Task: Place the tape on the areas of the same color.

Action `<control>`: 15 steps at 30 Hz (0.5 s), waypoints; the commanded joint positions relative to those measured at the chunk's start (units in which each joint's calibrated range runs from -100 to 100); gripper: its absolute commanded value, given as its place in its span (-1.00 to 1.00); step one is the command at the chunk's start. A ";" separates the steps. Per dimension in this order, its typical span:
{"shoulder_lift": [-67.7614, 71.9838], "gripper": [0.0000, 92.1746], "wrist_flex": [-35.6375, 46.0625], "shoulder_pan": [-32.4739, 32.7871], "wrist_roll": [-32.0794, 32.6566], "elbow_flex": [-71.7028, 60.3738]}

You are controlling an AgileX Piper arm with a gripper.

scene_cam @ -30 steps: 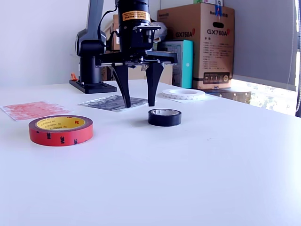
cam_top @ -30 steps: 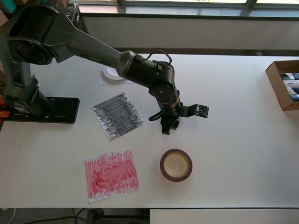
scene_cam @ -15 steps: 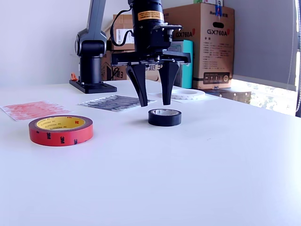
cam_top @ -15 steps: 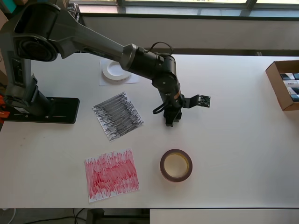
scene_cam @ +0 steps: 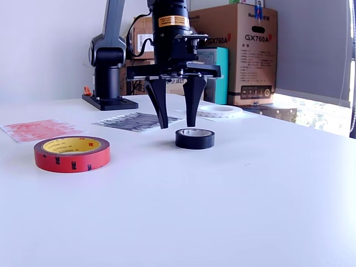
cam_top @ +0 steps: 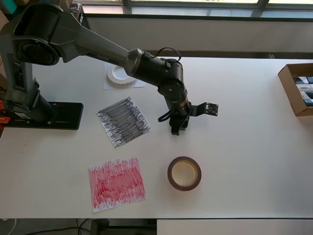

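In the exterior view, from left: the red sheet [scene_cam: 38, 129] lay bare, the red roll [scene_cam: 72, 153] beside it near the front. The black sheet [scene_cam: 135, 120] sat uncovered behind. The gripper [scene_cam: 174, 126] hung released, fingers spread, just left of the black roll [scene_cam: 194, 138]. The white ring [scene_cam: 217, 111] rested on the white sheet [cam_top: 110, 84]; open table [scene_cam: 267, 183] lay rightward.

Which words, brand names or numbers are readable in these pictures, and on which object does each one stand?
"GX760A": printed twice on the brown cardboard box behind the arm in the exterior view, at the upper left and the upper right.
Small print beside it on that box: too small to read.
Yellow label on the black arm above the open tool: too small to read.
Marks on the side of the red tape roll: blurred, unreadable.
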 commanded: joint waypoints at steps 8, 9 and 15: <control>0.81 0.11 0.21 -0.21 -0.40 0.78; 0.81 0.11 0.21 -0.21 -0.48 0.78; 0.90 0.11 0.21 -0.21 -0.56 0.78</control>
